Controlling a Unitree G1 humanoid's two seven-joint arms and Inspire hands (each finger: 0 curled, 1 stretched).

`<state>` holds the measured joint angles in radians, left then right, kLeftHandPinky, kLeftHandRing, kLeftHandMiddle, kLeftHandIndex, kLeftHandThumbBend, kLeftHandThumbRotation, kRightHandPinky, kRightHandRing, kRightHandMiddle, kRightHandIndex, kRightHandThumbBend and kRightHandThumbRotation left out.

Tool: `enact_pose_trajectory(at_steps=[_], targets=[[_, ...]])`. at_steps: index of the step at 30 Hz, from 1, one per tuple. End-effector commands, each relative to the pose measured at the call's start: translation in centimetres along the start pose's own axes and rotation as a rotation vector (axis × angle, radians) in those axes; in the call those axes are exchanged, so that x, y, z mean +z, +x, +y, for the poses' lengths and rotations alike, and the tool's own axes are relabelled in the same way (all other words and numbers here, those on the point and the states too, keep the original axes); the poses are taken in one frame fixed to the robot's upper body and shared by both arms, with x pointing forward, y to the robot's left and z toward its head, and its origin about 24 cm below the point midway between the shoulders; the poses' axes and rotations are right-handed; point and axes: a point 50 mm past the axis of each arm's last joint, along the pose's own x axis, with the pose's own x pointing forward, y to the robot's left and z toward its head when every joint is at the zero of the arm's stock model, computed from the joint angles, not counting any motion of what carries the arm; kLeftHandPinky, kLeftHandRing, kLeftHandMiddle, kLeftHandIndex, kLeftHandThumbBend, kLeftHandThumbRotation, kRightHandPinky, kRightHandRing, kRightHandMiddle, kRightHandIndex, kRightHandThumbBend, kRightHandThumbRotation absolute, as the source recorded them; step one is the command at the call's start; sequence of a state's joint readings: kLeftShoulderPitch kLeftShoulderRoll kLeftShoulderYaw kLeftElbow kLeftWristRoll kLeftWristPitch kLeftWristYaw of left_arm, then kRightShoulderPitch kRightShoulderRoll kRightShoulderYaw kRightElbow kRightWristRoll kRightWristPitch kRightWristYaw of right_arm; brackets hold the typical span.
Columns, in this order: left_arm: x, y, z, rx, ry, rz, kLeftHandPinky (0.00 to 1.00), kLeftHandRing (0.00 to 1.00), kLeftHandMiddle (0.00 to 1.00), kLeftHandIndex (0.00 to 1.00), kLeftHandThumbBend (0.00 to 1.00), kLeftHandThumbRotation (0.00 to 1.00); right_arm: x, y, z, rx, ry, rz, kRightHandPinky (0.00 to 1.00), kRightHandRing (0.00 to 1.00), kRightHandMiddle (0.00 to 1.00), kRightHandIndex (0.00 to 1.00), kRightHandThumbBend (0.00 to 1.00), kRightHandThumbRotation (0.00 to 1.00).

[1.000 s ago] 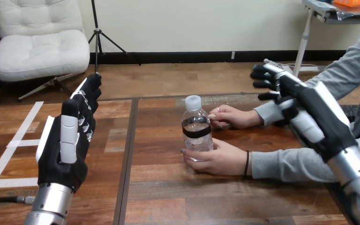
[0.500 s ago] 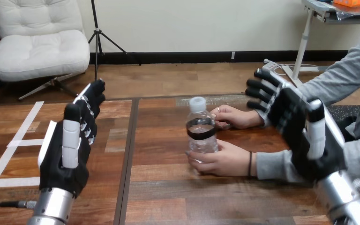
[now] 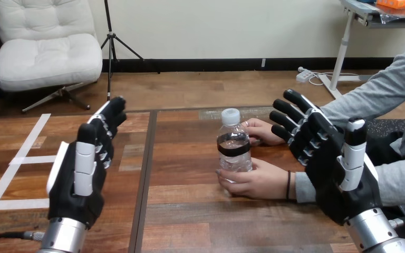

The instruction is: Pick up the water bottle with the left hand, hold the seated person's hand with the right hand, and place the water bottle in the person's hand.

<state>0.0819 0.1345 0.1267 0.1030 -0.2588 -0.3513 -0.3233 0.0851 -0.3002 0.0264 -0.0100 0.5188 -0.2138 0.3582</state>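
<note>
A clear water bottle (image 3: 234,147) with a white cap and a dark band stands upright on the wooden table (image 3: 190,211). The person's near hand (image 3: 256,179) wraps around its base. The person's far hand (image 3: 262,130) rests on the table just behind the bottle. My left hand (image 3: 82,174) hovers open at the left, palm facing right, well apart from the bottle. My right hand (image 3: 329,166) is raised open at the right, fingers straight, in front of the person's forearm and touching nothing that I can see.
White tape strips (image 3: 16,163) mark the table's left part. A dark seam (image 3: 143,179) runs front to back between the two tabletop halves. The person's grey sleeves (image 3: 401,179) come in from the right edge.
My right hand has turned palm inward. The person has moved the bottle slightly to the right.
</note>
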Motion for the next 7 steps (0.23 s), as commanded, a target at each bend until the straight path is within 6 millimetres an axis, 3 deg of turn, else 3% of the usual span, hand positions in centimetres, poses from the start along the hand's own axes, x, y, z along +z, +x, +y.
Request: enact_pose_trajectory(at_steps=[1,7], targets=[[2.58,1.59,-1.33,-0.060,0.022,-0.135,1.00,0.94,0.92,0.85,0.91,1.00,3.39,1.59,0.79,0.029,-0.001,-0.150,0.99,0.93,0.92,0.93,0.97,1.00],[2.66,1.48,-1.44,-0.061,0.023,-0.139,1.00,0.93,0.91,0.85,0.90,1.00,3.33,1.60,0.96,0.021,0.008,-0.136,1.00,0.93,0.92,0.94,0.97,1.00]])
